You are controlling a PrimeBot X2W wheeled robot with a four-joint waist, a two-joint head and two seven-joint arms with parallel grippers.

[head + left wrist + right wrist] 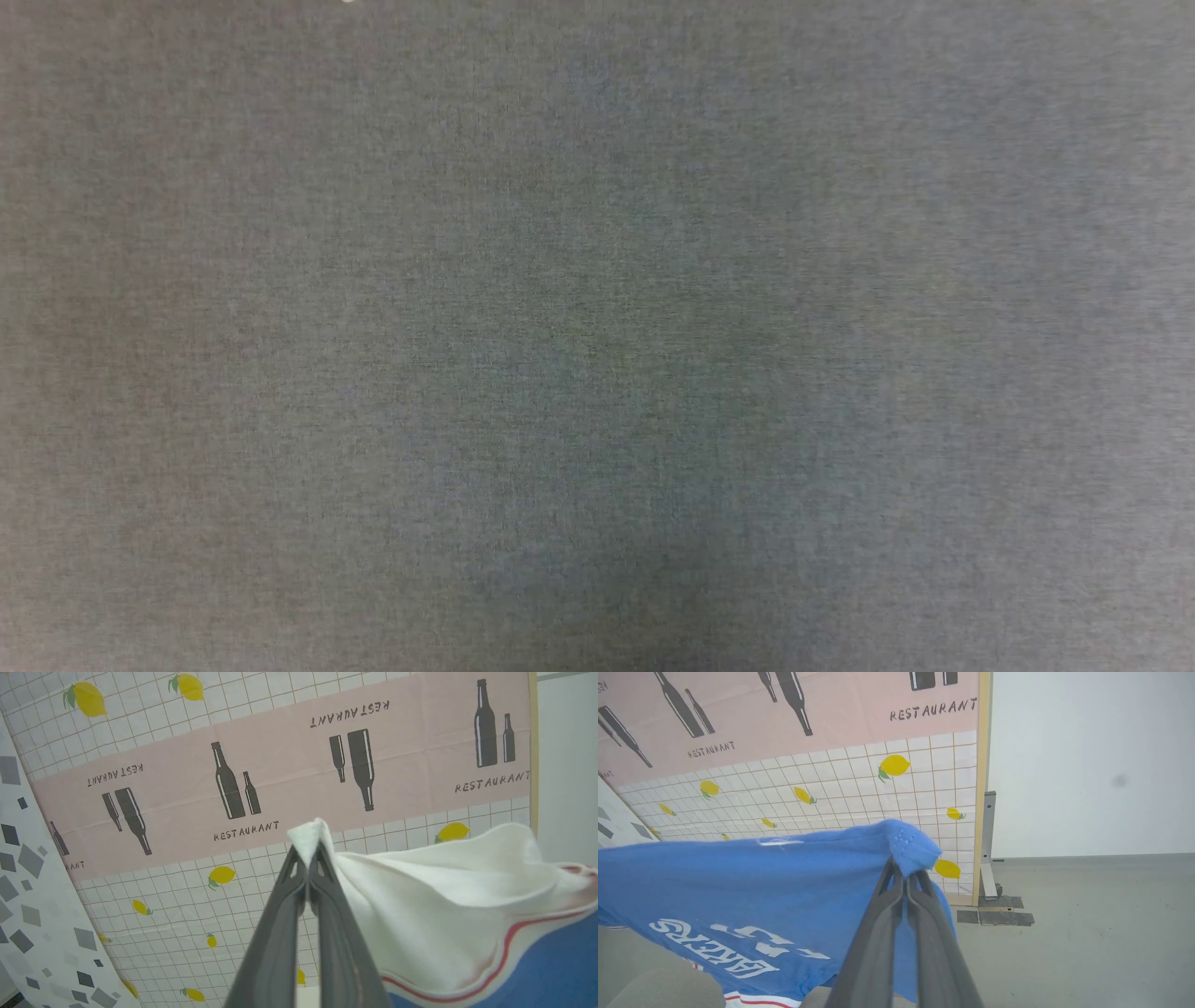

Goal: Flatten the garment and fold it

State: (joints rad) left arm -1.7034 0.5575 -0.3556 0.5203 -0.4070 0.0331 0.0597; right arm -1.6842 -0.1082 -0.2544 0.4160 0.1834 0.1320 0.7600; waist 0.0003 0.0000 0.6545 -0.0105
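- I'm seeing the left gripper (308,851) pinching shut on a white fold of the shirt (444,896), holding it aloft.
- The right gripper (903,870) is clamping a stitched blue corner, cloth sagging off to that view's left.
- A printed screen (808,779) is standing behind.

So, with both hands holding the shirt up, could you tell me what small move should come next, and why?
Probably ease the two hands apart to stretch the garment taut. The left hand is shut on a white sleeve edge and the right hand on a blue corner. The cloth hangs slack and folded from each grip, so it would likely not land flat.
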